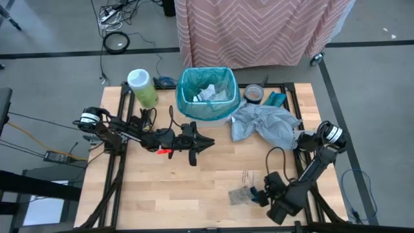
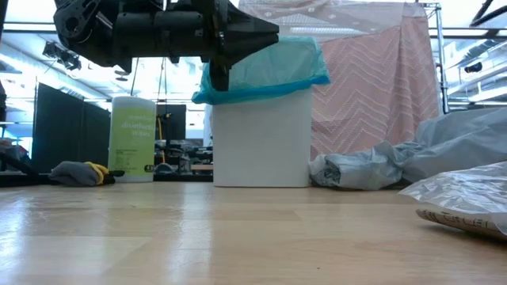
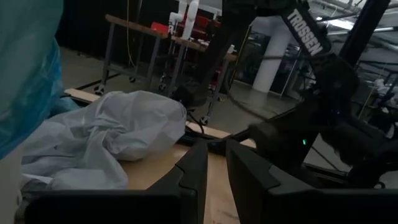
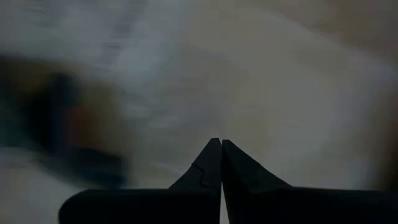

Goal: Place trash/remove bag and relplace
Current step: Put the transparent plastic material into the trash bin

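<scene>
Wooden boards form the table [image 1: 194,181], which stands on a grey floor with a pink zigzag-patterned cloth [image 1: 259,29] hanging behind its far edge. At the far middle of the table stands a small white bin [image 2: 261,134], lined with the teal-green bag [image 1: 206,94], whose rim is folded over the bin's top edge. White pieces of trash [image 1: 210,92] lie inside the bag. Beside the bin, toward the left arm's side, stands a green wipes canister [image 1: 143,87]. On the bin's other side lie a roll of tape [image 1: 253,94] and a crumpled grey plastic bag [image 1: 265,124].

The left gripper [image 1: 208,143] hovers above the table just in front of the bin, pointing toward the grey plastic bag. In the left wrist view its fingers [image 3: 193,177] stand a narrow gap apart, with nothing visible between them. In the low view this gripper hangs level with the bag's rim.

The right gripper [image 1: 254,194] is low over the near part of the table, close to the right edge. In the right wrist view its fingertips [image 4: 211,158] meet, fully closed; whether anything is pinched cannot be told. Just beside it on the table lies a clear plastic packet [image 1: 240,195] of trash, which shows in the low view as a crinkled packet near the camera.
</scene>
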Motion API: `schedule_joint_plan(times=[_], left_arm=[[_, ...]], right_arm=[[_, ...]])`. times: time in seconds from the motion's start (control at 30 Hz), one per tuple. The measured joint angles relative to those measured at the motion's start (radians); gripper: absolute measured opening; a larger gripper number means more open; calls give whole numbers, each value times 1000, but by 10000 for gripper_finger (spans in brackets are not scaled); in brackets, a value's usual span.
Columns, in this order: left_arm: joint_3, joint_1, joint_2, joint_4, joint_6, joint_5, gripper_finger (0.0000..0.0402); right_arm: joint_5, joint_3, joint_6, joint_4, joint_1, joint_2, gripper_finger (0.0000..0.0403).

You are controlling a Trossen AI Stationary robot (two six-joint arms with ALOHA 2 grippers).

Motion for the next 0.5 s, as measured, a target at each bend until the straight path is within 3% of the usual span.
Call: schedule_joint_plan(times=[0.13,0.5], left_arm=[[0,-7,0,44,0,0,67],[0,-15,0,52,-6,16,67]], right_arm=[[9,0,1,87,-22,35,0],[47,0,-1,-5,-89,51,0]])
